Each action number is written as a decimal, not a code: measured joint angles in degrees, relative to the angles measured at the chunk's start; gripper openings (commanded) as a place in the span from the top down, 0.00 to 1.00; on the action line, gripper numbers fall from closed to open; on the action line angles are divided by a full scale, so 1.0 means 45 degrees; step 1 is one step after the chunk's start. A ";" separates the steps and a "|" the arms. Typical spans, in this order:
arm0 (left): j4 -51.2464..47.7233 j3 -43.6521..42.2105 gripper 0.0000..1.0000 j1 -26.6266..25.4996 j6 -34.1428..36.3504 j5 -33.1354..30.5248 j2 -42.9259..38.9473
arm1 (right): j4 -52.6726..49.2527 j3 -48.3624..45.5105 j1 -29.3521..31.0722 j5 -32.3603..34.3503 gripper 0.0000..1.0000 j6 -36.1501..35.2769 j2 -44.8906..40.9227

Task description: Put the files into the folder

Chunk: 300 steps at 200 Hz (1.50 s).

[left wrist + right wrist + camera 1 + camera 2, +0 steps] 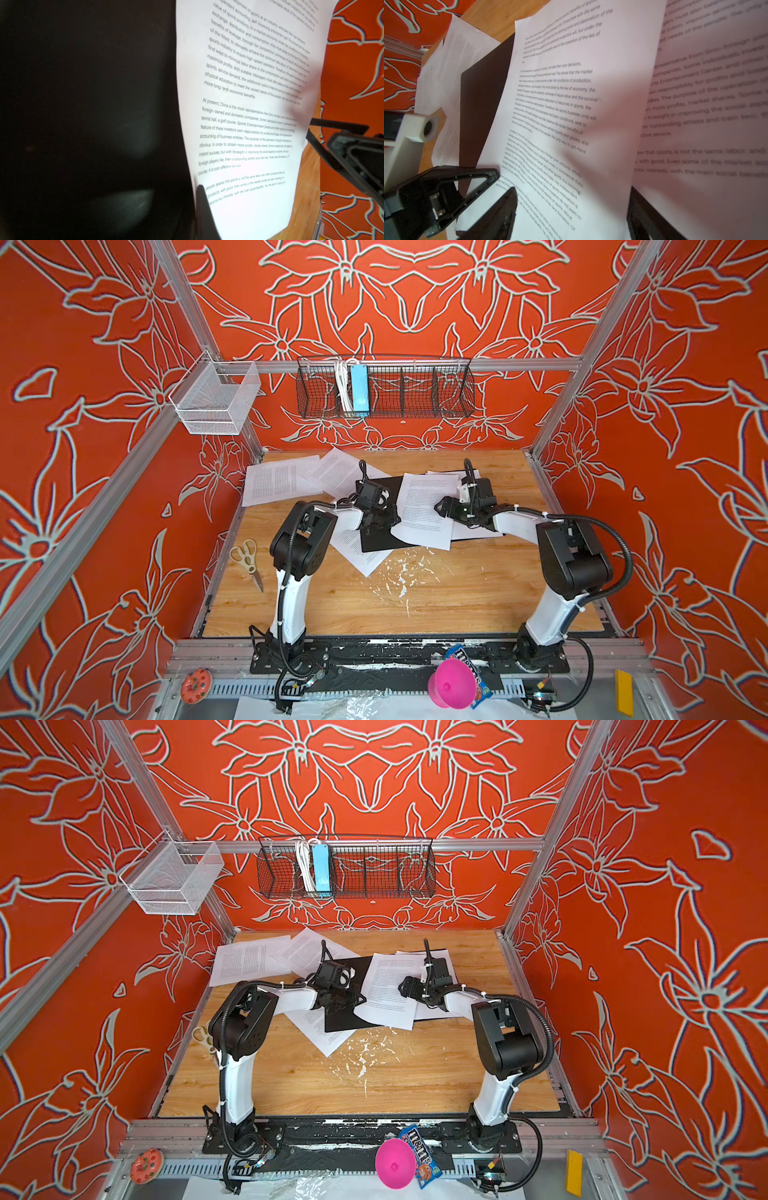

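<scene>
The folder (376, 540) (341, 1022) lies open on the wooden table, black inside up. One of the files (420, 506) (385, 992) rests across its right half, with another sheet (478, 532) under it. Two more sheets (276, 485) (338, 470) lie at the far left, and one (360, 556) sticks out from under the folder's near edge. My left gripper (381, 524) (200, 192) is shut, its tip down at that sheet's left edge on the black folder (83, 104). My right gripper (444, 506) (571, 194) stands open, low over the sheet (550, 104).
Scissors (248, 558) lie by the table's left edge. White scraps (399, 572) dot the middle. On the back wall hangs a black wire basket (415, 406) with a light-blue power strip (359, 391), and on the left wall a white mesh basket (216, 400). A pink funnel (446, 686) and candy packet (478, 691) sit in front.
</scene>
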 measured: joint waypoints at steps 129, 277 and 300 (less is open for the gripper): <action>0.0214 0.0170 1.00 0.0000 0.0087 0.0374 0.0238 | 0.1710 -0.0393 -0.0423 -0.1836 0.56 0.0491 0.0068; 0.1180 -0.0121 1.00 0.0102 -0.0010 0.1637 0.0486 | 0.1088 -0.0398 -0.0423 -0.1069 1.00 0.0602 0.0000; 0.1914 -0.0559 1.00 0.0219 -0.0015 0.2021 0.0476 | 0.0476 -0.0350 -0.0423 -0.1030 1.00 0.0515 -0.0253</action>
